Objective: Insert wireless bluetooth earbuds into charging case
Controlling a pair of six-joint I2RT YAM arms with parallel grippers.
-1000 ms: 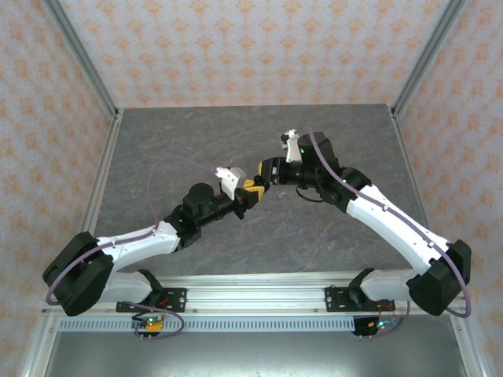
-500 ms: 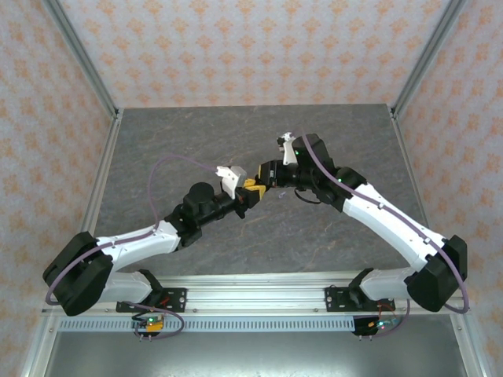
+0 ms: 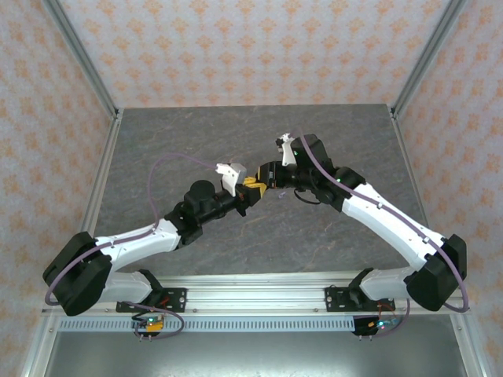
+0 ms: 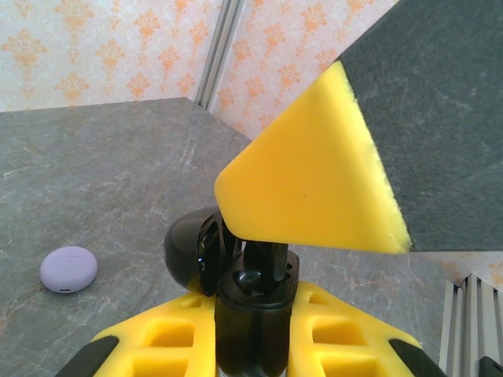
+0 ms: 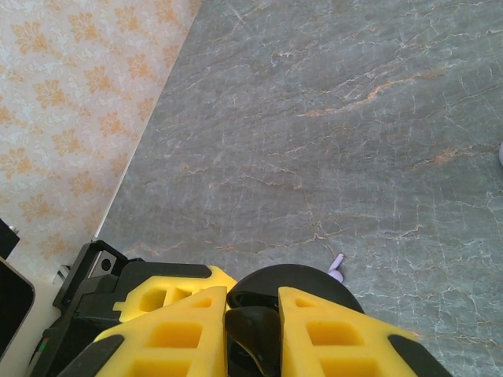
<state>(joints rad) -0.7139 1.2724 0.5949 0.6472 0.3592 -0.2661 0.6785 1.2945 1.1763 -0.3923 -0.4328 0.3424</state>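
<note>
Above the grey marbled desk, the left pincer is clamped on an open, glossy black charging case. The right pincer, its jaws nearly together, pinches a small black earbud right at the case's mouth. A tiny pale lilac earbud lies on the desk just beyond, and a round lilac puck sits well apart.

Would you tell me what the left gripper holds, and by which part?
The left gripper clamps the open black charging case by the sides of its lower body.
</note>
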